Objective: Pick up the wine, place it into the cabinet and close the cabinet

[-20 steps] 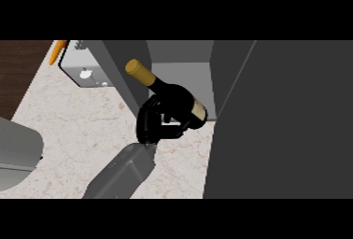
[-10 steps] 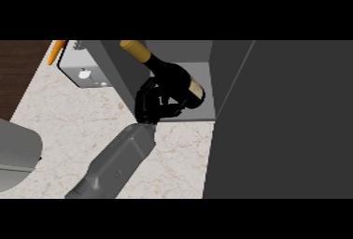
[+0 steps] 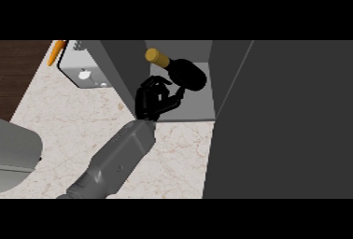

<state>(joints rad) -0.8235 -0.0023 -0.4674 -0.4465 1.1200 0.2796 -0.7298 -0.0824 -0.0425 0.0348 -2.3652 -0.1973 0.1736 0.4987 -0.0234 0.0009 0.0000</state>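
Note:
The wine bottle [image 3: 187,74], dark with a gold cap pointing up-left, sits inside the open cabinet [image 3: 196,109], on its grey floor between the side walls. My right hand [image 3: 156,100] is just below and left of the bottle at the cabinet's front edge. Its fingers are half bent and spread, no longer wrapped round the bottle, and the fingertips [image 3: 176,94] are at or close to the bottle's lower side. The grey forearm [image 3: 114,161] runs in from the lower left. The cabinet door [image 3: 289,121] stands open as a large dark panel at the right. My left hand does not show.
A light grey rounded object [image 3: 17,151] sits at the left edge on the marble counter [image 3: 76,112]. A grey box with a white mark [image 3: 82,74] and an orange item [image 3: 56,50] lie at the upper left, beside the dark wood strip.
The bottle has gone deeper into the cabinet and out of my right hand. The hand has loosened its fingers.

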